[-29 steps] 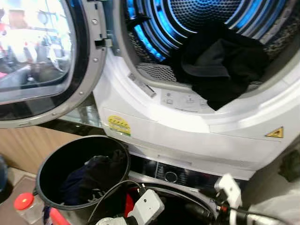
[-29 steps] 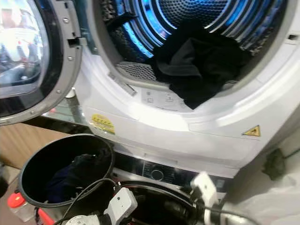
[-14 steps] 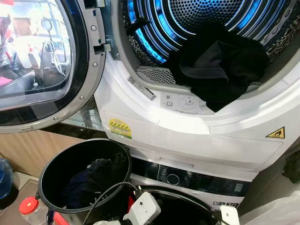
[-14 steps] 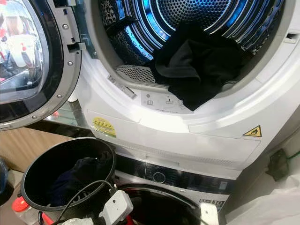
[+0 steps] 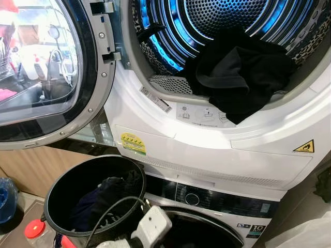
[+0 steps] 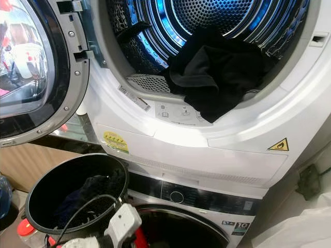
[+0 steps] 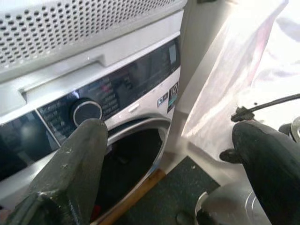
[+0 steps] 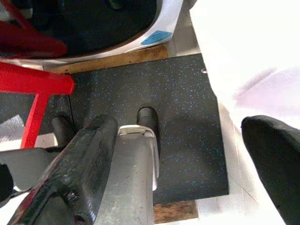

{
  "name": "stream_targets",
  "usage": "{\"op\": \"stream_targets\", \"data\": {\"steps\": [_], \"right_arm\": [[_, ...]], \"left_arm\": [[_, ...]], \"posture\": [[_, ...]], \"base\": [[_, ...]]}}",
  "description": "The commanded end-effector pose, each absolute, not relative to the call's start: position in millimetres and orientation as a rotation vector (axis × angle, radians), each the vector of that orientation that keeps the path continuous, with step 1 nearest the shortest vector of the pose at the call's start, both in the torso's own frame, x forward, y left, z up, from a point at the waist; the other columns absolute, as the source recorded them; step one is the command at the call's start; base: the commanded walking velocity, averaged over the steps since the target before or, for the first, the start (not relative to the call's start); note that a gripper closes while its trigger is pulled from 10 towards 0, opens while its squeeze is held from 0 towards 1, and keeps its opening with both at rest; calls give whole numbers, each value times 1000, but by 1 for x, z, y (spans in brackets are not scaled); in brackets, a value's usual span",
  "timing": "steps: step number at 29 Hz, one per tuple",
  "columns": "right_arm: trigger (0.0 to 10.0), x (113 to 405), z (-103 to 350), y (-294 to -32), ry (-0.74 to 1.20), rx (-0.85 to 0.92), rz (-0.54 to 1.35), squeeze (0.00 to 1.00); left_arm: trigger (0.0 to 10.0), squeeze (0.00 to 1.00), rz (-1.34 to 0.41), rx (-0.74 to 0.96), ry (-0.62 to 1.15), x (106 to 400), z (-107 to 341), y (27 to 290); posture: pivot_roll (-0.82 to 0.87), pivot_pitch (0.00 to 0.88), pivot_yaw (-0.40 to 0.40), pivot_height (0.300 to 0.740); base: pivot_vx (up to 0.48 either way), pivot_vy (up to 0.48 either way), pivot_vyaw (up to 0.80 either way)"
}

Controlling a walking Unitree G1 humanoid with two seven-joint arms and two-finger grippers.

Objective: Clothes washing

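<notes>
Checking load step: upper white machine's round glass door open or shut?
Open: the round glass door is swung left, exposing the blue-lit drum.

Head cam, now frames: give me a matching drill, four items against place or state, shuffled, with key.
1. black garment
2. dryer door
3. black bucket
4. red-capped bottle

A. swung open to the left
B. on the floor beside the bucket
C. draped over the lip of the blue-lit drum
D. holding dark clothes, below the door

Pairs: 1-C, 2-A, 3-D, 4-B

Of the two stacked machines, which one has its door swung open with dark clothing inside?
The upper white machine: its round door is swung left, black clothing in the blue-lit drum.
</notes>
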State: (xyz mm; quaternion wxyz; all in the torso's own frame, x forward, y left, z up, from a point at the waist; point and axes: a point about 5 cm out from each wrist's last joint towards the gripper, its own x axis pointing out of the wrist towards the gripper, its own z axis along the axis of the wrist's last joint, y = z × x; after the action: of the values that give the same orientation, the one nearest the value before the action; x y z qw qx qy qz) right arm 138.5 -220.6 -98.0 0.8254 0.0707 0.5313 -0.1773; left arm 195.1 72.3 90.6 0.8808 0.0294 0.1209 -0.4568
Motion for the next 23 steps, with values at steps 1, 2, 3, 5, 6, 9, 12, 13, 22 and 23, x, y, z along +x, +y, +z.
{"op": "stream_targets", "data": {"steps": [1, 2, 3, 5, 6, 9, 12, 13, 22, 23], "right_arm": [[10000, 138, -99, -219, 1122, 172, -397, 0], [10000, 138, -99, -219, 1122, 172, -397, 0], [10000, 138, -99, -217, 1125, 174, -403, 0], [10000, 139, -100, -213, 1126, 186, -410, 0], [10000, 139, -100, -213, 1126, 186, -410, 0], [10000, 142, -99, -211, 1112, 208, -420, 0], [10000, 143, -99, -210, 1111, 208, -410, 0], [10000, 145, -98, -209, 1114, 210, -401, 0], [10000, 166, -90, -211, 1076, 198, -347, 0], [10000, 167, -90, -211, 1075, 196, -346, 0]], "left_arm": [[10000, 0, -937, 70, 237, 198, 94, 75], [10000, 0, -937, 70, 237, 198, 94, 75], [10000, 0, -935, 72, 236, 198, 95, 75], [10000, 0, -929, 81, 232, 200, 96, 77], [10000, 0, -929, 81, 232, 200, 96, 77], [10000, 0, -926, 89, 236, 200, 96, 79], [10000, 0, -926, 87, 236, 201, 96, 79], [10000, 0, -916, 92, 229, 204, 97, 79], [10000, 0, -913, 99, 224, 205, 99, 82], [10000, 0, -911, 100, 224, 206, 99, 83]], "posture": [[128, 0, 31, 740], [128, 0, 31, 740], [127, 0, 36, 740], [127, 0, 46, 740], [127, 0, 46, 740], [126, 0, 45, 740], [124, 0, 41, 740], [134, 0, 36, 740], [140, 0, 54, 740], [141, 0, 55, 740]], "base": [[0, 0, 0], [0, 0, 0], [0, 0, 0], [0, 0, 0], [0, 0, 0], [0, 0, 0], [0, 0, 0], [0, 0, 0], [0, 0, 0], [0, 0, 0]]}}
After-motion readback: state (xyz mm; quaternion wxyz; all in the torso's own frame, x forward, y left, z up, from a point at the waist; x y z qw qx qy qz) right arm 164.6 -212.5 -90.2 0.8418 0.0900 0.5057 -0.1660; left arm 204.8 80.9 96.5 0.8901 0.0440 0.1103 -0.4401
